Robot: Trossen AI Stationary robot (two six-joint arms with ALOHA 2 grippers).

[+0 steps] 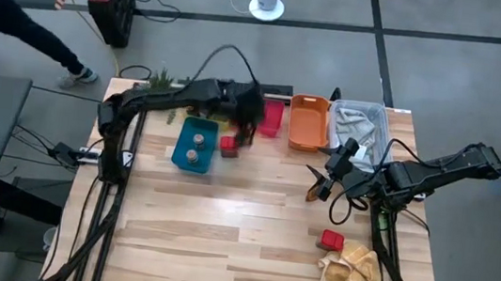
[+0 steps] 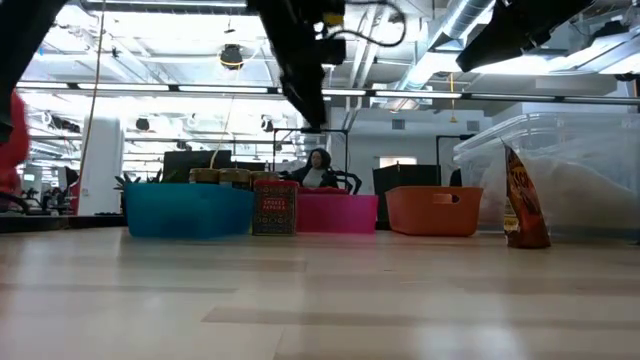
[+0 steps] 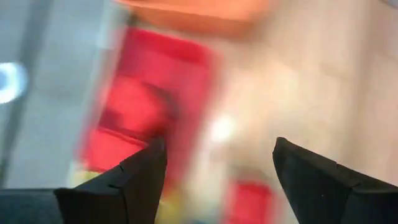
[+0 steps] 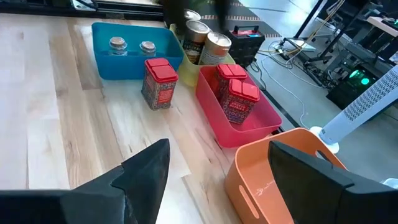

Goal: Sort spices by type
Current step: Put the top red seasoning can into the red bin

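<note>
Plainly the left hand [image 1: 250, 126], its fingers spread and empty, hangs nearer the upright red cube-like spice tin [image 1: 228, 144] standing on the wooden surface [image 1: 250, 226] just beside the teal plastic tray [image 1: 195, 144] (right hand [image 1: 326, 182] waits, also agape)

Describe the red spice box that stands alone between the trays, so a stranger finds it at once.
Start at the teal tray at the back of the table. Just beside it, toward the red tray, one red box stands upright on bare wood. The other two red boxes there sit inside the red tray.
</note>
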